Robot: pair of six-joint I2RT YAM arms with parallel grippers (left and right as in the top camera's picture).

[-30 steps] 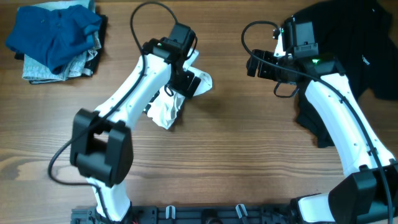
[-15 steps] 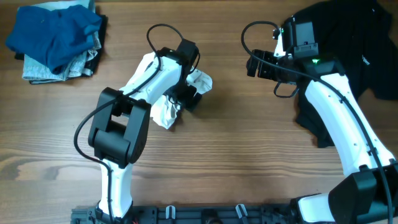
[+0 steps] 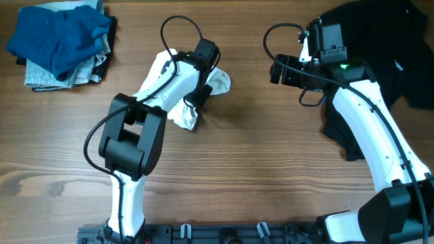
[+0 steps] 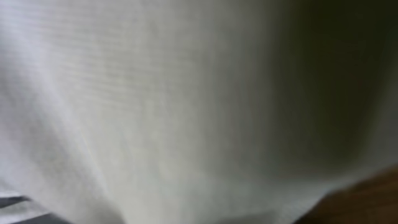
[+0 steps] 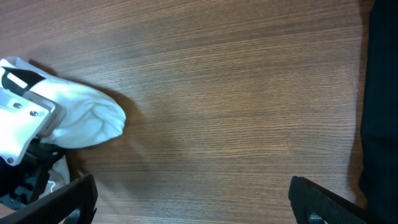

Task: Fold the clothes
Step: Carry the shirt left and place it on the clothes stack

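Since half a second earlier, the left gripper [image 3: 201, 95] had lowered to near the table [image 3: 271, 176] and closed on the white garment [image 3: 218, 83]. The left wrist view was filled with blurred white fabric and the fingers were hidden. The garment lay crumpled centre-left, partly under the left arm. The right gripper [image 5: 193, 198] hovered over bare wood, fingers wide apart, holding nothing. The black garment [image 3: 386, 41] lay at far right and the blue-topped pile [image 3: 57, 37] in the far-left corner.

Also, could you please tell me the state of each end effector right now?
Left end effector: buried in the white garment, closed on it.
Right end effector: open, holding nothing.
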